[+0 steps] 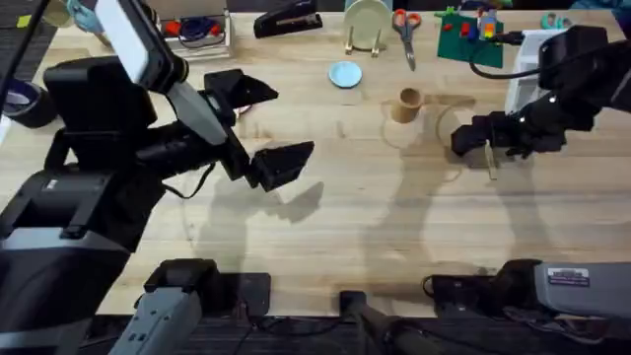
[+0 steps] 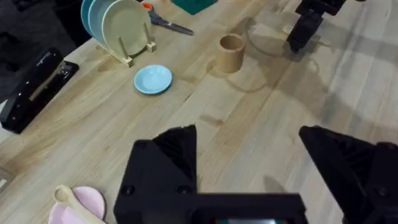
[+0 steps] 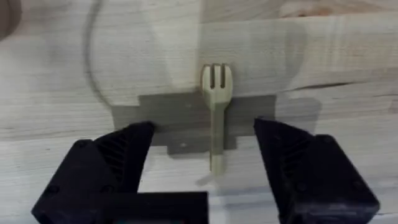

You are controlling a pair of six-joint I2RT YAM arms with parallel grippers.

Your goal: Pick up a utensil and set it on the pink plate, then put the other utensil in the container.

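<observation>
The right gripper (image 3: 205, 168) is wide open and holds nothing. The fork (image 3: 216, 106) lies flat on the table (image 3: 348, 74) between its jaws, with the tines pointing away. The spoon (image 2: 74, 200) rests on the pink plate (image 2: 84, 205) beside the left gripper (image 2: 249, 155), which is also open and empty. The thin fork may slip or tilt if the jaws close off-centre, and then miss the cup (image 1: 406, 105).

Lighting: bright, even, from above. We note soft multiple shadows on the pale table (image 1: 394, 227); a crisp grey shadow under the fork (image 3: 216, 106); the near left arm (image 1: 148, 59) large and blurred overhead.
</observation>
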